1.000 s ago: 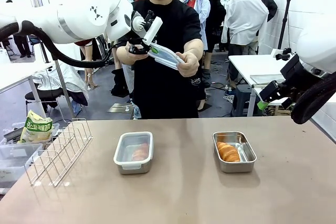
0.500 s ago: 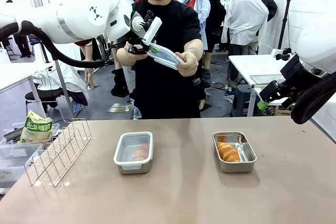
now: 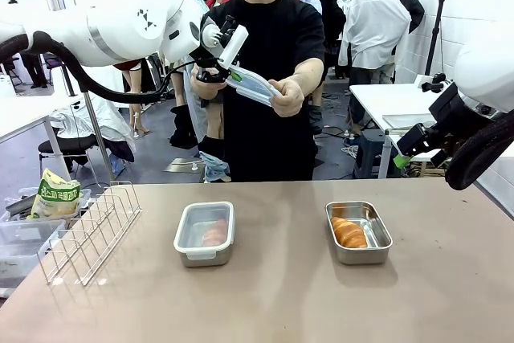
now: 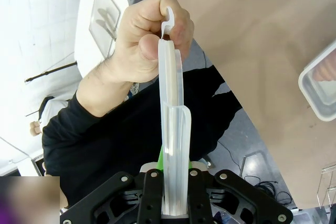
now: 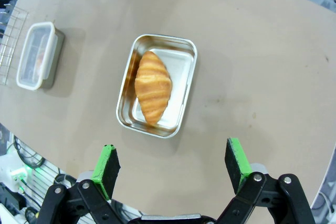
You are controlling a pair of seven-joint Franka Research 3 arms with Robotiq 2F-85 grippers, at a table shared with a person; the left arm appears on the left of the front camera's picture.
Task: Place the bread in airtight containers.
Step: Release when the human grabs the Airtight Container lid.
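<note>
above table, raised left pincer (image 3: 232, 75) and person's hand (image 3: 287, 97) hold lid (image 3: 253, 86).

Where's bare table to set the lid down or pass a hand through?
Free: the strip between the lidded tin and the open tin holding a roll; the whole near edge in front of both; the table right of the open tin. Crowded: the left edge, taken by the wire rack, which sits close to the lidded tin.
</note>
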